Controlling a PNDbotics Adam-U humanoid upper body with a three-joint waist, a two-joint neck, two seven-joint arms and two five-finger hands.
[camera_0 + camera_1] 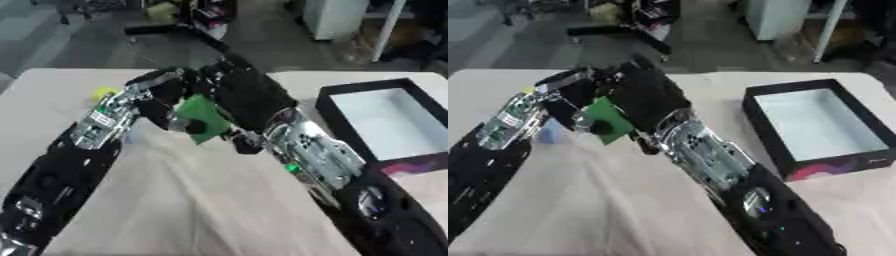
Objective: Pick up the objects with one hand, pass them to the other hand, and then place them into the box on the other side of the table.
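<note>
Green and block-shaped, the object sits up in the middle of the frame, caught between both robot hands above the beige tabletop. It looks like a solid cube-like block, tilted, with one corner pointing down toward the table. The left hand comes in from the lower left along a black and silver arm, and its dark fingers curl against the left edge of the green piece, one fingertip lying across its lower part. The right hand reaches in from the lower right and covers the object's right side with its black palm; its fingers are spread open at that edge, though exactly how they sit is hard to make out. Both hands meet at the object, touching it from opposite sides. A small yellow thing lies on the table just left of the left hand. Over at the right of the frame the black box with a pale inside stands open, well apart from the hands.
</note>
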